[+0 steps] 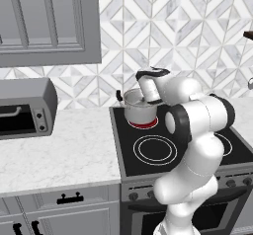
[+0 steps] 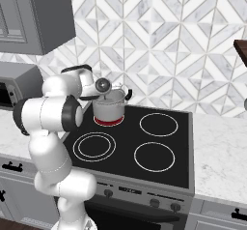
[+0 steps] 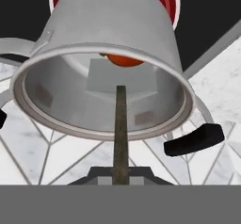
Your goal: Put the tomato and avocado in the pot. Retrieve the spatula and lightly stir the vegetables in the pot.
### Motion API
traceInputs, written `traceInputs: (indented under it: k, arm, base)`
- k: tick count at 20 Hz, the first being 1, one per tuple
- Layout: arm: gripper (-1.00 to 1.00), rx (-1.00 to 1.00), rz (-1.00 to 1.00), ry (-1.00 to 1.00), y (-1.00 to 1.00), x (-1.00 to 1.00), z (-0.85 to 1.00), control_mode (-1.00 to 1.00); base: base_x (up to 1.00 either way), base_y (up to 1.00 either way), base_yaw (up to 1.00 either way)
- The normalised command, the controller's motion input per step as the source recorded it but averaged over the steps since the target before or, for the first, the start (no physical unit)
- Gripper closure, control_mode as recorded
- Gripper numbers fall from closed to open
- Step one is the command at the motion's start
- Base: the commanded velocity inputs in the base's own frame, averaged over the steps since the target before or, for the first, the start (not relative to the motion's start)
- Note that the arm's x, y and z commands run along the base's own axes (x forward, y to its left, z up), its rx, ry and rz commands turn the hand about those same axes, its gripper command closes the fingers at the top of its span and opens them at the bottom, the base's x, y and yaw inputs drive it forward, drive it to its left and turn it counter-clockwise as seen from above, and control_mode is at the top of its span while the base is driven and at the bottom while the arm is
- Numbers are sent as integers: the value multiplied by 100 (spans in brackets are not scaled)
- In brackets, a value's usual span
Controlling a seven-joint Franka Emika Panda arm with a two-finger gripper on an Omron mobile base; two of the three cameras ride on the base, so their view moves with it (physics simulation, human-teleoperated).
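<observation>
The steel pot (image 1: 137, 109) (image 2: 112, 108) stands on the back-left burner, which glows red. My gripper (image 1: 149, 99) (image 2: 103, 96) hangs over the pot's rim, shut on the spatula's thin dark handle (image 3: 120, 124). In the hand view my gripper (image 3: 120, 175) looks down along that handle into the pot (image 3: 113, 20). The flat light-grey blade (image 3: 120, 76) lies against the pot's inner wall. The tomato (image 3: 124, 61) shows as an orange-red curve just past the blade. The avocado is hidden.
A grey toaster oven (image 1: 27, 111) sits on the marble counter (image 1: 64, 150) left of the black stovetop (image 2: 159, 176). Three unlit burner rings lie in front of and to the right of the pot. A black pot handle (image 3: 195, 140) sticks out sideways.
</observation>
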Motion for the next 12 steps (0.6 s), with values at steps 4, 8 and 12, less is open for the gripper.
traceInputs:
  k: [4, 8, 12]
  arm:
    - [100, 0, 0, 0, 0, 0, 7, -100]
    - [100, 0, 0, 4, -10, 0, 36, -100]
    - [100, 0, 0, 13, -20, 0, 54, -100]
  base:
    - [0, 0, 0]
    - [0, 0, 0]
    - [0, 0, 0]
